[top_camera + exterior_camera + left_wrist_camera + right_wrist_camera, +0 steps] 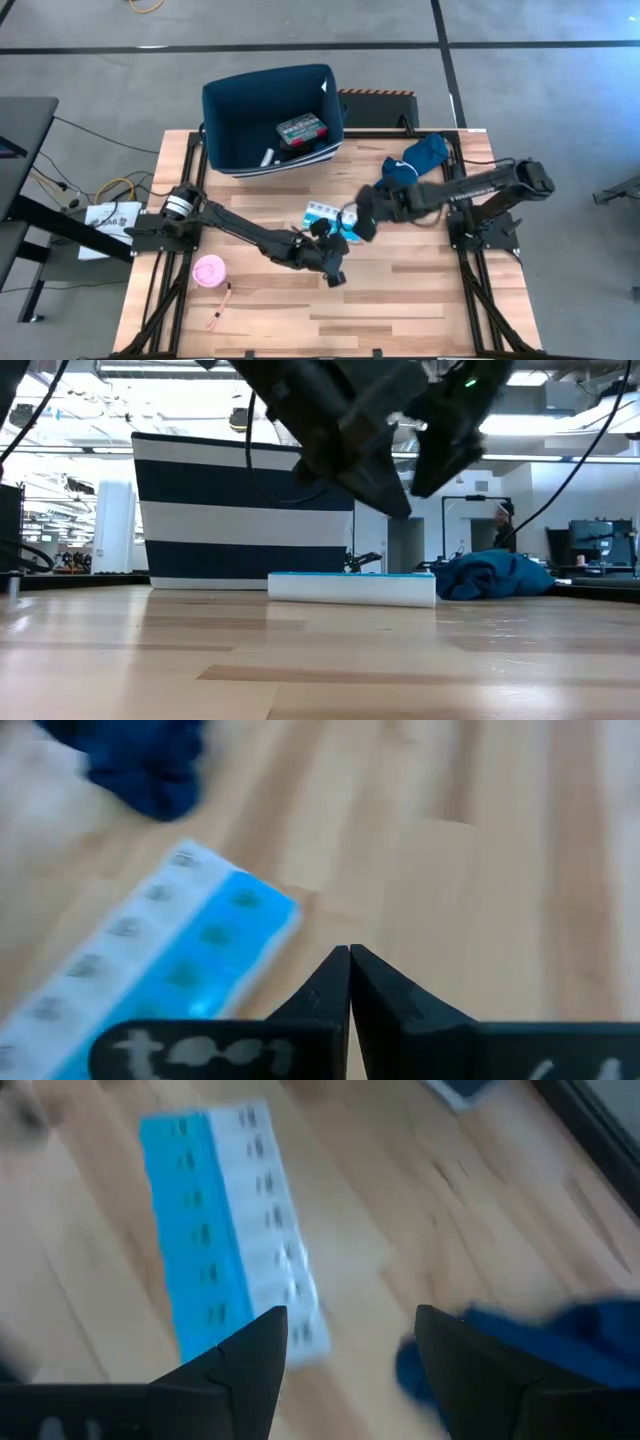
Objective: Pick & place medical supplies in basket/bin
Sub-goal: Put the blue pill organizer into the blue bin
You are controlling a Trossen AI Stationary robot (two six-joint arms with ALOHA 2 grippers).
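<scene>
The white-and-blue pill strip (328, 214) lies flat on the table, also showing in the low view (350, 587). My left gripper (335, 248) hovers shut just near of it; the pill strip (170, 965) sits beside its fingertips (350, 958). My right gripper (358, 218) is open above the strip's right end, with the pill strip (225, 1220) ahead of its fingers (350, 1335). The navy bin (225, 120) stands at the far edge, and the teal-green first-aid box (302, 128) lies inside. The pink roll (208, 270) and sticks (220, 305) lie near left.
A crumpled blue cloth (415, 160) lies on the table's far right, behind the pill strip in the low view (495, 575). The striped bin wall (245, 510) rises beyond the strip. Bare wood stretches across the near right of the table.
</scene>
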